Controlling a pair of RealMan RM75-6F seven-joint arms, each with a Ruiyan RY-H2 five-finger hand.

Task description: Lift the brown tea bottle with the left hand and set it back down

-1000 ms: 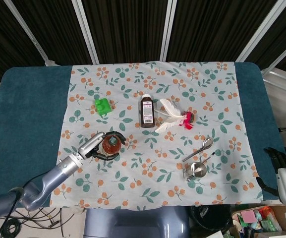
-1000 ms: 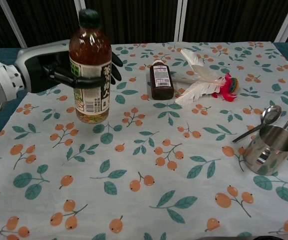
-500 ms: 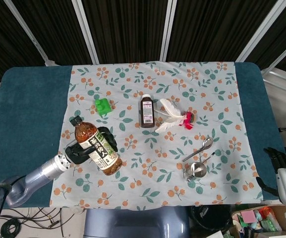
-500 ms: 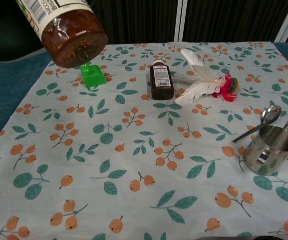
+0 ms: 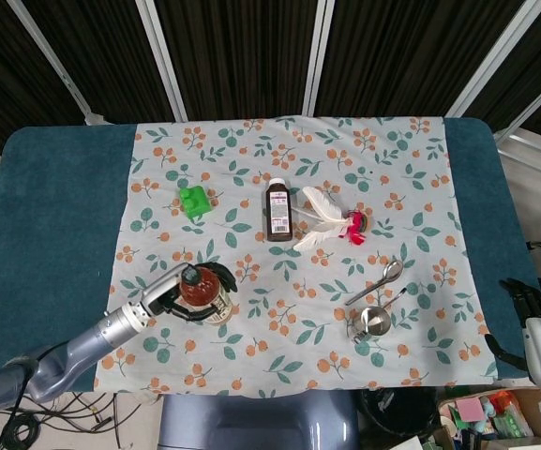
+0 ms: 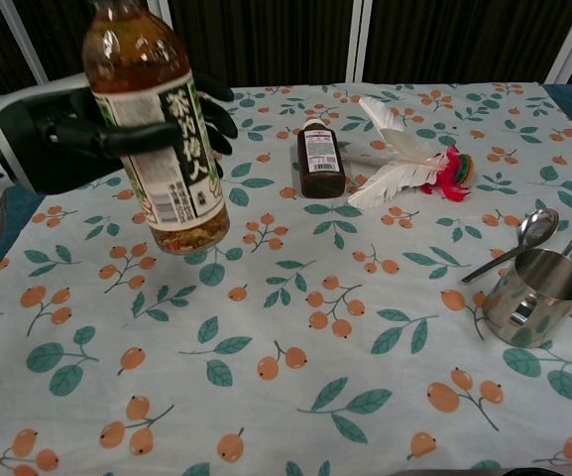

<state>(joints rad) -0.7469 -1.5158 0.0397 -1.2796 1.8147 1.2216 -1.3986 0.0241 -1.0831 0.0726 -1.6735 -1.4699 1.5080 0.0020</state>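
My left hand (image 6: 77, 134) grips the brown tea bottle (image 6: 155, 139) around its label, fingers wrapped across the front. The bottle is nearly upright, leaning slightly, and its base hangs a little above the cloth at the left side. From the head view I look down on the bottle (image 5: 202, 292) and its cap, with the left hand (image 5: 172, 295) around it near the front left of the cloth. My right hand (image 5: 525, 300) hangs dark beyond the table's right edge; its fingers are too dim to judge.
A small dark bottle (image 6: 319, 159) lies flat mid-table beside a feather shuttlecock (image 6: 404, 159). A green block (image 5: 194, 202) sits behind the tea bottle. A steel cup (image 6: 531, 296) and spoon (image 6: 523, 238) stand at the right. The floral cloth (image 6: 295, 397) covers the table.
Half a second ago the bottle was raised high and strongly tilted near the chest camera; now it has come down and stands almost upright just over the cloth, still in my left hand.
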